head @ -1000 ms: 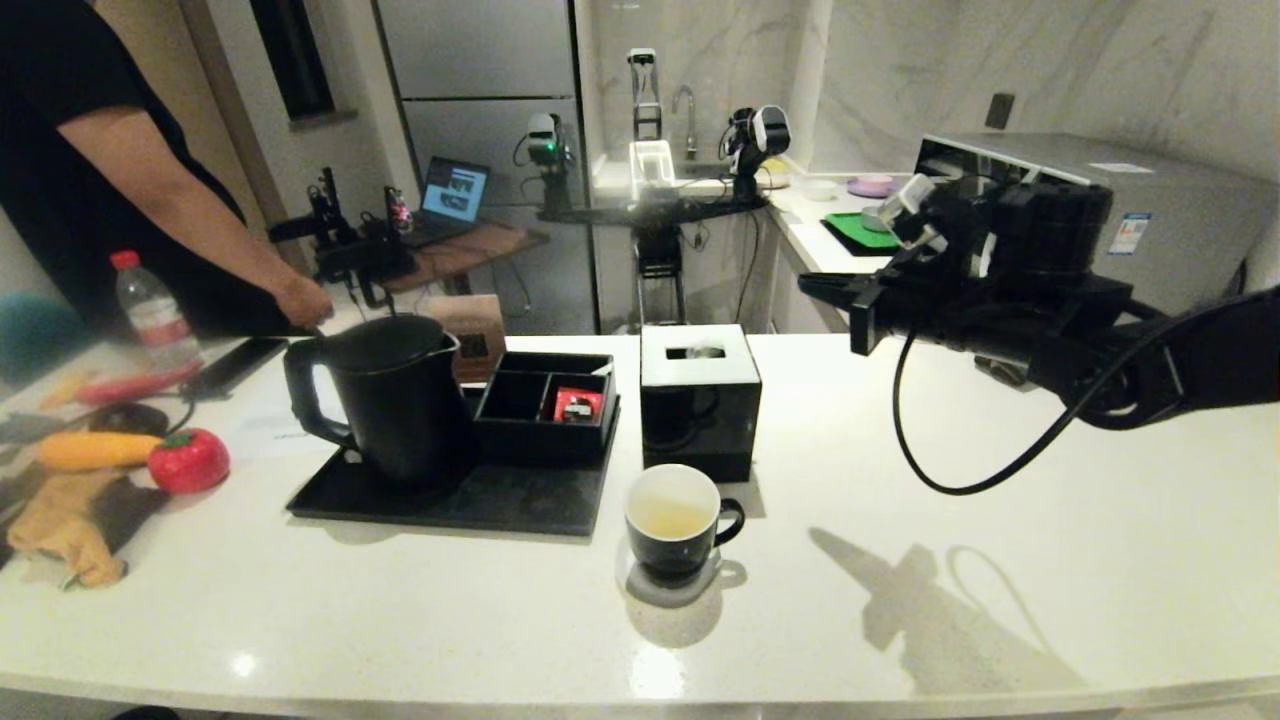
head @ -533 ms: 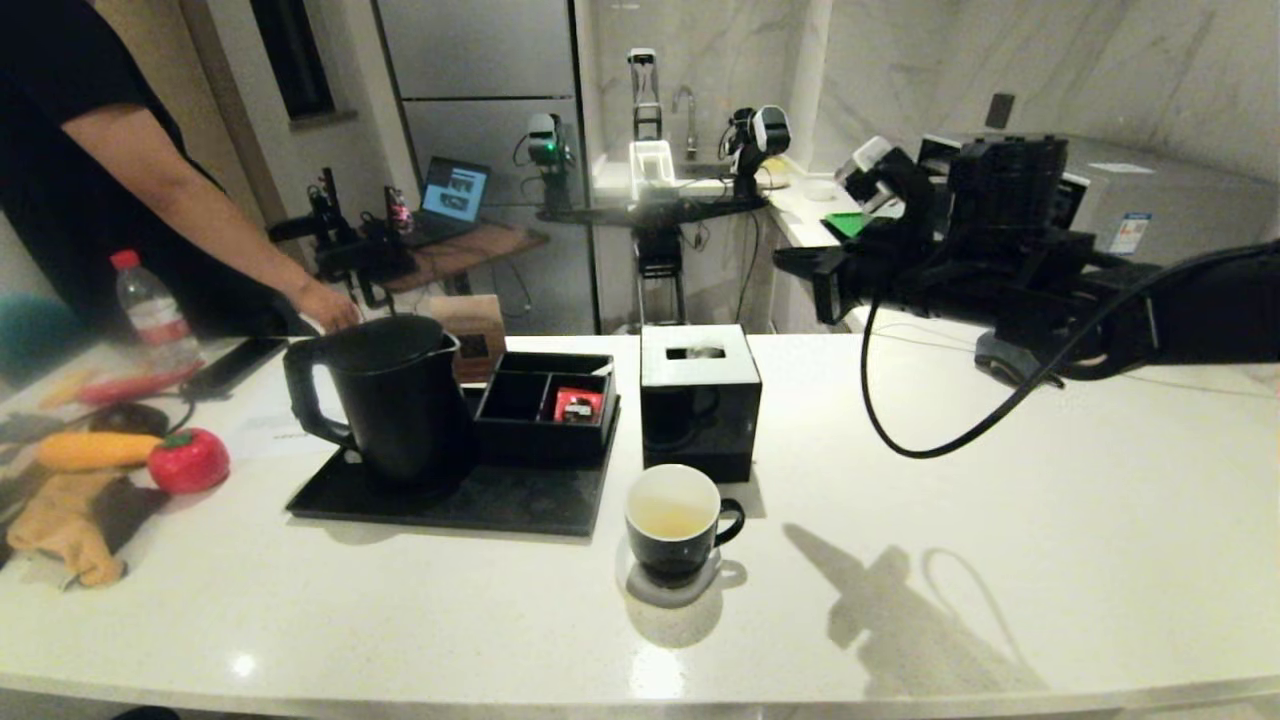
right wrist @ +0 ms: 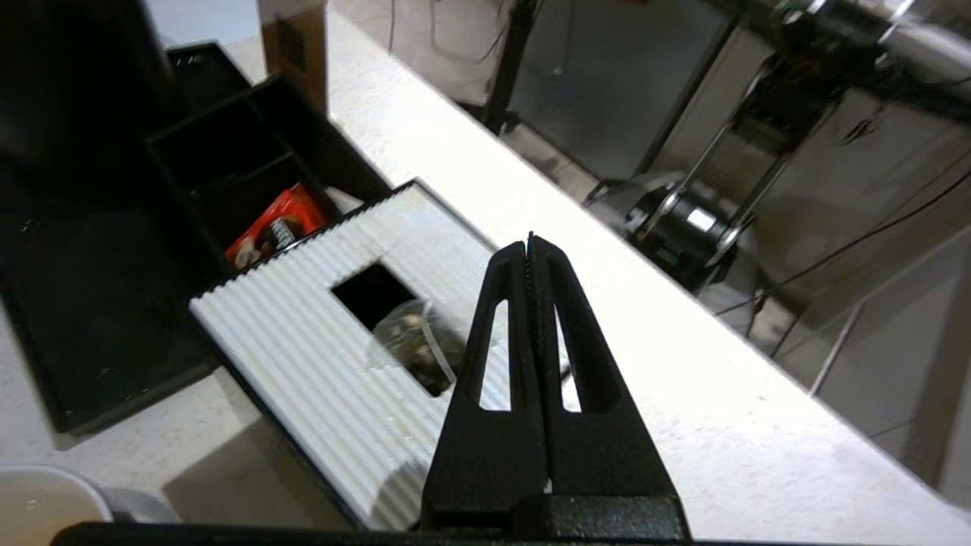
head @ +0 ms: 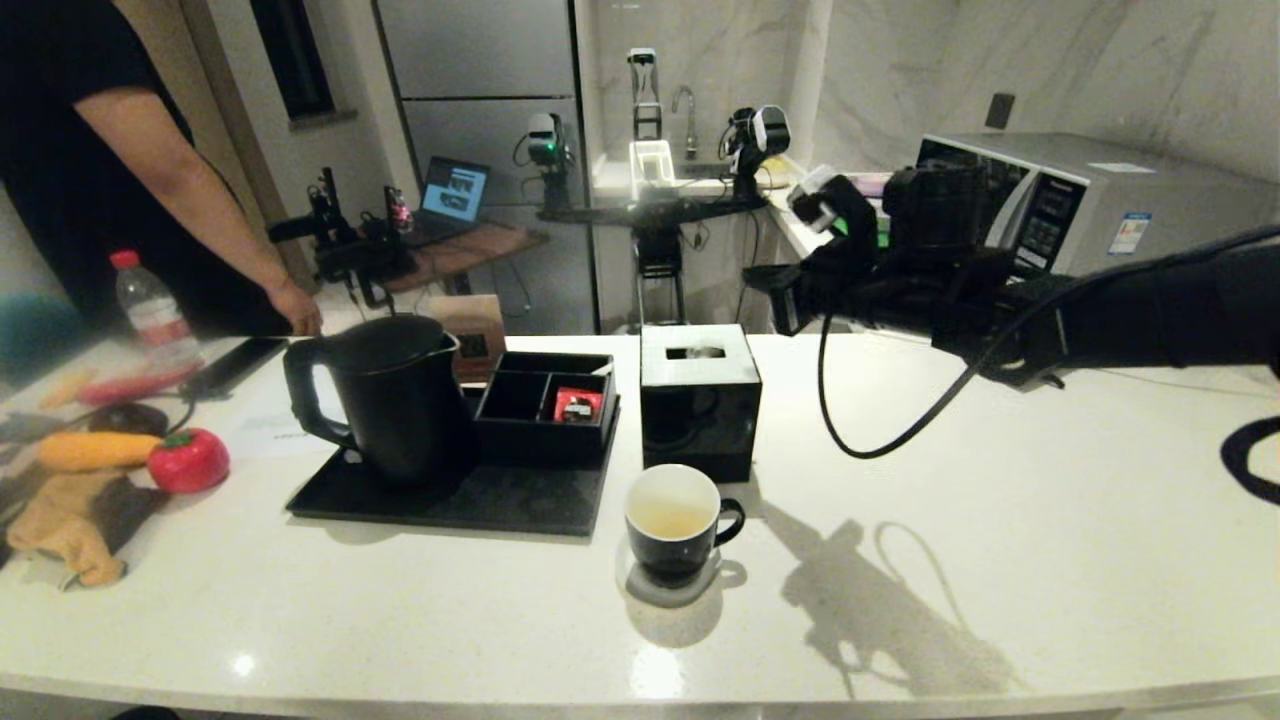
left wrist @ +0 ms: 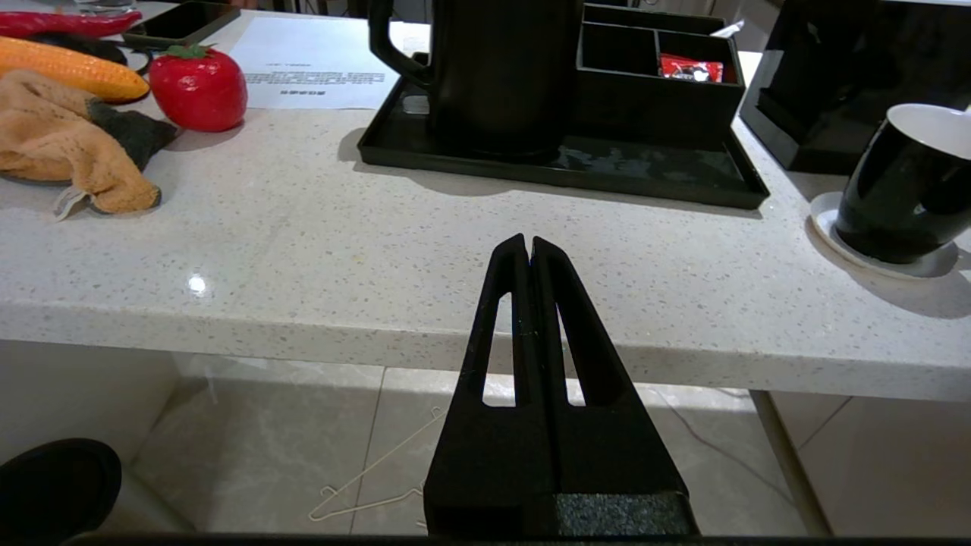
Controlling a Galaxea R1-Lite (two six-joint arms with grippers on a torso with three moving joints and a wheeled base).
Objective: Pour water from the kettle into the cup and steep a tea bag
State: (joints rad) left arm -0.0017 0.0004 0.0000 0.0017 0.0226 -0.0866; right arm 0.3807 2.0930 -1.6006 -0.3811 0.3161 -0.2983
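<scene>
Head view, left to right. Far left of the counter (head: 1000,500): a water bottle (head: 150,310), a toy tomato (head: 188,460), a corn cob (head: 90,450) and a crumpled cloth (head: 70,530); a bystander's hand (head: 295,305) rests at the far edge. Next, a black tray (head: 520,500) carries the kettle (head: 385,400), upright, handle to the left, with a divided organizer (head: 545,405) just beside it on the right; a red packet (head: 577,405) lies in its right compartment. Right of the tray stands the tissue box (head: 698,395), and the tea bag (right wrist: 413,341) sits on top of it, at the slot. The cup (head: 680,520) stands on a white coaster near the front of the box, with pale liquid already in it; handle to the right.

The left gripper (left wrist: 529,246) is parked well above counter height, off the near edge of the counter, jaws pressed together, nothing in them. The right gripper (head: 775,290) hangs high over the far side of the counter, right of the tissue box, pointing left; in the right wrist view its fingers are closed flat against each other and empty.

Judgement: pouring looks done, given the liquid in the cup, and the step in hand is the approach to the tea bag. The next move calls for parting the jaws, coming down over the box top, and pinching the bag or its string lightly without pushing it into the slot. Then a short carry to the cup.
</scene>
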